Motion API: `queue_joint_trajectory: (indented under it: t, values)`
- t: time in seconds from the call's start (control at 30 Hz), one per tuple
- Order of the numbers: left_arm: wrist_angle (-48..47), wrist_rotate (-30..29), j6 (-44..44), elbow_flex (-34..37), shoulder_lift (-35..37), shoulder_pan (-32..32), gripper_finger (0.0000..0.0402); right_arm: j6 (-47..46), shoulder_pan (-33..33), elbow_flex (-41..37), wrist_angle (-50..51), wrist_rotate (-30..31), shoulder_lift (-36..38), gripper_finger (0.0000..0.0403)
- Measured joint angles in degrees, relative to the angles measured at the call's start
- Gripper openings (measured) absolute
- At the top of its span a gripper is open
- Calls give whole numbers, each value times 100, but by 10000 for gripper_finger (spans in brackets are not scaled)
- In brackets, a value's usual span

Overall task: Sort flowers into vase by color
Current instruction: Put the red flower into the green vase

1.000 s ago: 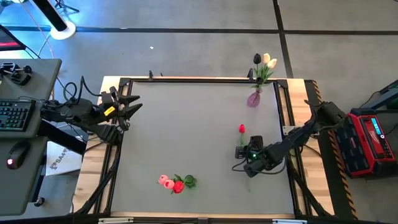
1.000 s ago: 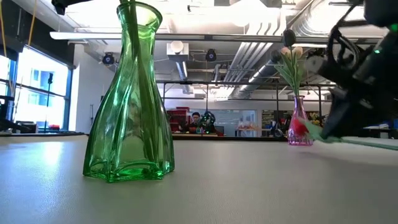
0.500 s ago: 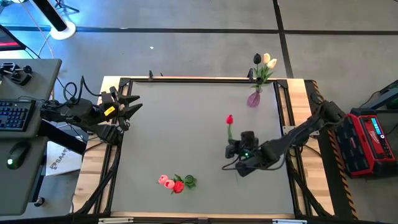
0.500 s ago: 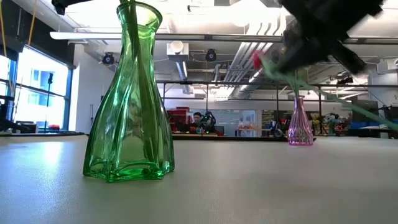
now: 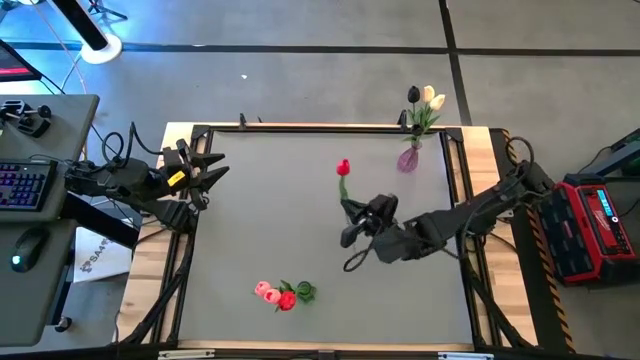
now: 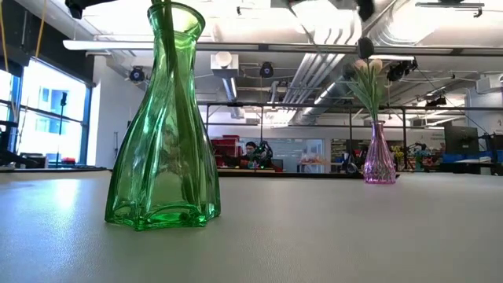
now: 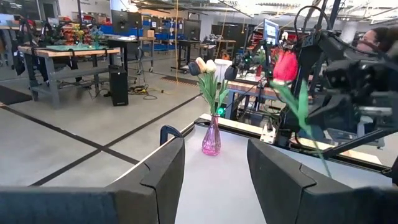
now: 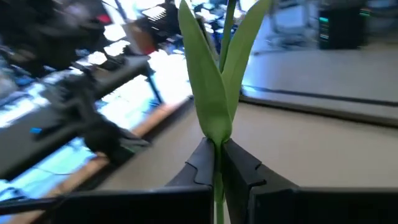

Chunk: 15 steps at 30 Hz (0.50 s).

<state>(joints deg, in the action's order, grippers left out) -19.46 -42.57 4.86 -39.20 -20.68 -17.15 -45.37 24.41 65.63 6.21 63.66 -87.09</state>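
Stem (image 8: 216,155) between right wrist's fingers (image 8: 200,167)

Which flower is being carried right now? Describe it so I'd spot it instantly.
Near the table's middle, the right tool is shut on a red tulip's green stem. It is the only flower off the table; the others stand in vases.

Surroundings of the grey surface (image 5: 270,220)

Left of the surface: keyboard (image 5: 22,186) and mouse (image 5: 27,249) on a side desk (image 5: 50,290). Right of it: red case (image 5: 595,228) on the floor. Beyond the surface, low view: a seated person (image 6: 248,149), workshop benches (image 7: 56,53), ceiling ducts (image 6: 314,63).
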Motion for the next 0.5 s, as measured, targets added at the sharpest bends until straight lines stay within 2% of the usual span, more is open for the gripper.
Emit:
queue_joint_trajectory:
  t: [0.2, 0.3, 0.5]
  values:
    - [0, 0, 0, 0, -1, 0, 163, 1843, -331, 2, -2094, -1020, -29, 0]
    - [0, 0, 0, 0, 1, -1, 163, 2117, -490, 2, -2678, -1676, -31, 0]
    - [-2, 2, 0, 0, -1, 0, 163, 2606, -816, 4, -3721, -3533, -289, 0]
